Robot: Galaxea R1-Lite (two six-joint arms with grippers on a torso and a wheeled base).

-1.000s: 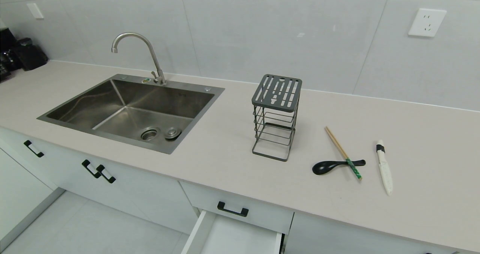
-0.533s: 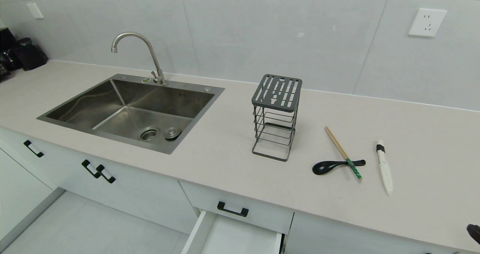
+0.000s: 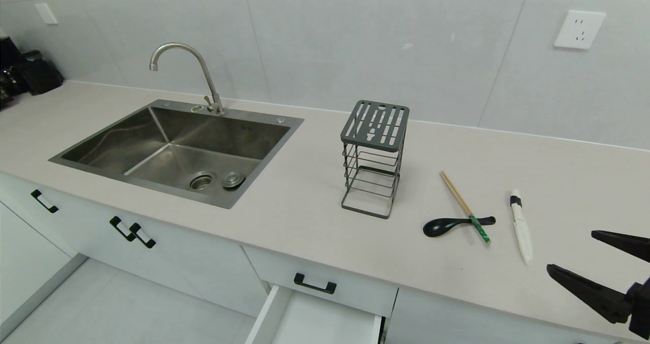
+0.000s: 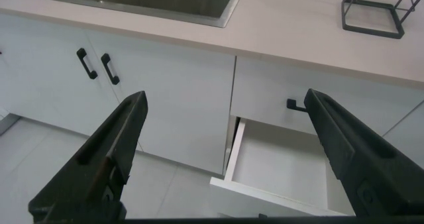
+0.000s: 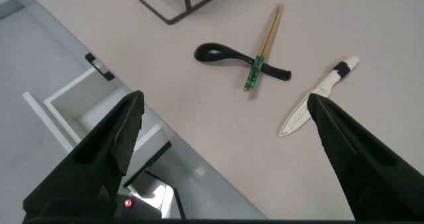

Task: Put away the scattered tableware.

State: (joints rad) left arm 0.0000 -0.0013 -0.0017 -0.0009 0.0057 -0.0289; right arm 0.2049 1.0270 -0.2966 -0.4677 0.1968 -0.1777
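Observation:
On the pale counter [image 3: 304, 217] stands a dark wire rack with a slotted top [image 3: 374, 156]. To its right lie a black spoon [image 3: 449, 225] [image 5: 228, 54], a pair of wooden chopsticks with green tips [image 3: 464, 206] [image 5: 264, 46] crossing the spoon's handle, and a white knife with a black band [image 3: 520, 225] [image 5: 320, 95]. My right gripper [image 3: 589, 255] [image 5: 225, 128] is open at the counter's near right, just right of the knife, with nothing between its fingers. My left gripper [image 4: 228, 128] is open, held higher than the counter, facing the white cabinets.
A steel sink [image 3: 177, 148] with a curved tap [image 3: 185, 72] sits at the left of the counter. A white drawer [image 3: 315, 321] [image 4: 278, 168] below the counter stands pulled out. A wall socket [image 3: 579, 29] is at the upper right.
My right gripper has come into the head view from the lower right, open, and now hangs beside the knife. The tableware has not moved.

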